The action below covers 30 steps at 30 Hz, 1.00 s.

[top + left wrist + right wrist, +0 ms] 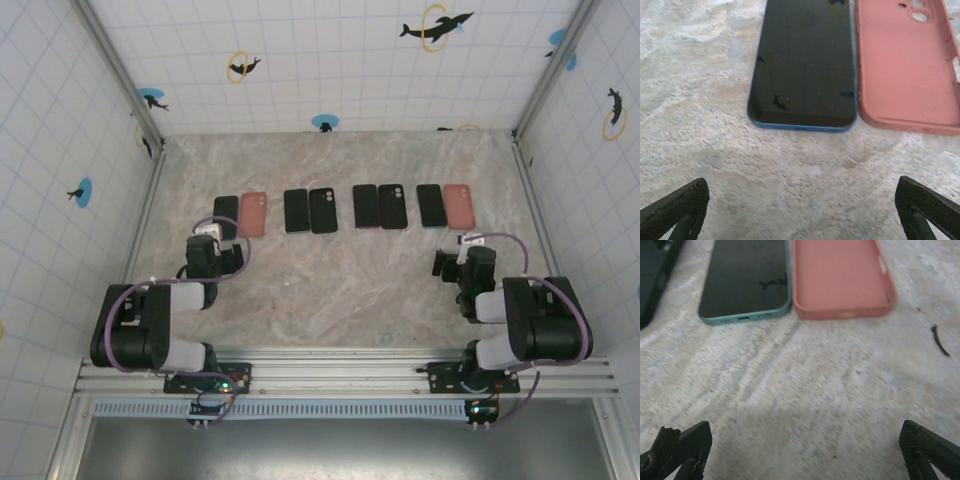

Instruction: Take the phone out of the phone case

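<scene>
Several phones lie in a row across the marble table, each with a case beside it. A black phone with a blue edge (802, 65) lies screen up next to a pink case (907, 65); they form the leftmost pair, phone (226, 213) and case (253, 214). My left gripper (802, 200) hovers open just short of them, nothing between its fingers. At the right end, a teal-edged phone (745, 277) lies beside an empty pink case (840, 277), hollow side up. My right gripper (805, 440) is open and empty near this pair (465, 248).
Two more phone-and-dark-case pairs sit mid-row, one phone (296, 210) and another phone (366, 206). A dark case edge (652, 275) shows left of the teal phone. A small dark scrap (939, 340) lies on the table (330, 290). Tiled walls enclose the table.
</scene>
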Each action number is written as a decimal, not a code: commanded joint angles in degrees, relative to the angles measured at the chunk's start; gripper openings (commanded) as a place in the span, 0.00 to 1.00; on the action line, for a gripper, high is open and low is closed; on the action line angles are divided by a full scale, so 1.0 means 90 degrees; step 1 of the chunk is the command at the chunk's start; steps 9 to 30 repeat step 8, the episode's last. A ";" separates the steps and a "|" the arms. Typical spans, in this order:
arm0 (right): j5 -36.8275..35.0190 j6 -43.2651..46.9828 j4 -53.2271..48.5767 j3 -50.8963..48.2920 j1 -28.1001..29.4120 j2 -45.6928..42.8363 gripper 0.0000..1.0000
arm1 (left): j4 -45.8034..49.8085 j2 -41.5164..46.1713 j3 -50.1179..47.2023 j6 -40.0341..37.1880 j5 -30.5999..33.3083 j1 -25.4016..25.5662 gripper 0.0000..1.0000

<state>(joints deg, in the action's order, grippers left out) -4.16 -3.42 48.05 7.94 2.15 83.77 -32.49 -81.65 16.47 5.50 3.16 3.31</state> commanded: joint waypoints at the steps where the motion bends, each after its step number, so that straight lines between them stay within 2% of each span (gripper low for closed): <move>1: -0.0356 -0.0012 0.1007 0.0060 0.0064 0.0330 0.99 | -0.1275 -0.0213 -0.0283 -0.0286 0.0286 -0.0039 0.97; 6: -0.0191 -0.0060 0.1326 -0.0201 -0.0018 0.0204 0.99 | -0.2061 -0.0459 -0.0460 -0.0526 0.0377 -0.0155 0.98; 30: -0.0280 -0.0032 0.1343 -0.0202 0.0028 0.0206 0.99 | -0.2097 -0.0533 -0.0447 -0.0453 0.0297 -0.0238 0.98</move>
